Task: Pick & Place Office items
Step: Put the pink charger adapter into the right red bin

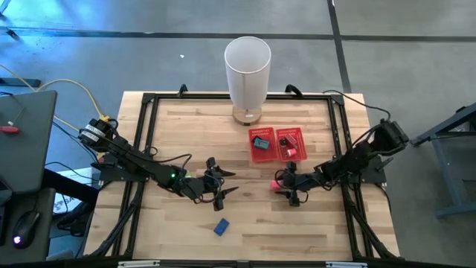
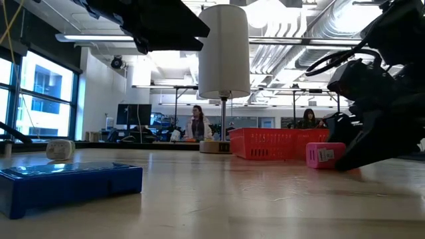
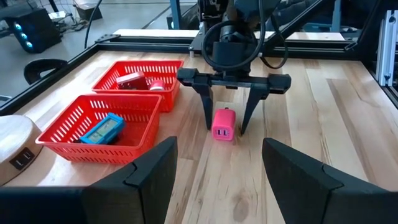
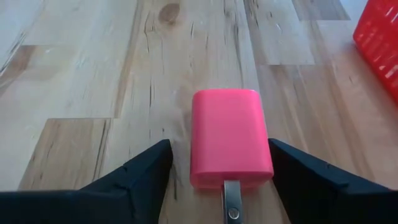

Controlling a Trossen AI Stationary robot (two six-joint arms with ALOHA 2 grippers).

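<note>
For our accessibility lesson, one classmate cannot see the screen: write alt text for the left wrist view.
The right gripper points down with its open fingers either side of a pink charger standing on the wooden table. Beside it sit two red baskets holding a teal item and red pieces. The left gripper's own fingers frame the foreground, open and empty.

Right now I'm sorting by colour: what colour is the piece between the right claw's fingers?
Pink piece, clearest in the right wrist view.
</note>
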